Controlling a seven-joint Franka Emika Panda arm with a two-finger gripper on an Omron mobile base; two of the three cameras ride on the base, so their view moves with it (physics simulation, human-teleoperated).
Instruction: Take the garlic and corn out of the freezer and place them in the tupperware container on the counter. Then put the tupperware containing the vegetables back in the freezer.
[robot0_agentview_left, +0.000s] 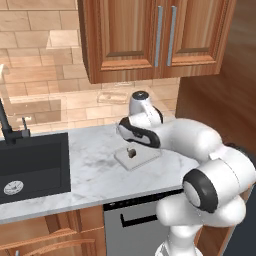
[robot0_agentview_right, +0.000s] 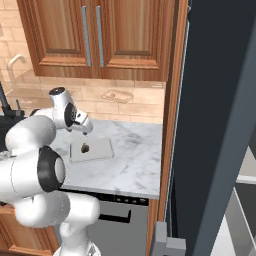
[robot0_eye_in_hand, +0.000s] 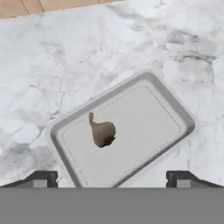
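The garlic (robot0_eye_in_hand: 103, 132), a small brownish bulb, lies loose inside the clear tupperware container (robot0_eye_in_hand: 183, 117) on the marbled counter (robot0_eye_in_hand: 65, 57). My gripper (robot0_eye_in_hand: 111, 179) hovers just above the container, open, its fingertips (robot0_eye_in_hand: 41, 178) spread wide with nothing between them. From the base views the garlic (robot0_agentview_left: 131, 153) (robot0_agentview_right: 85, 148) sits in the tray (robot0_agentview_left: 145, 160) (robot0_agentview_right: 102, 150) right under my hand (robot0_agentview_right: 86, 132). The freezer (robot0_agentview_right: 215, 125) stands to the right with its dark door swung out. The corn is out of view.
A black sink (robot0_agentview_left: 30, 165) with a dark faucet (robot0_agentview_left: 6, 122) is set into the counter on the left. Wooden wall cabinets (robot0_agentview_left: 150, 40) hang overhead. A grey appliance (robot0_agentview_right: 120, 215) sits under the counter edge. The freezer door (robot0_agentview_right: 200, 200) blocks the right side.
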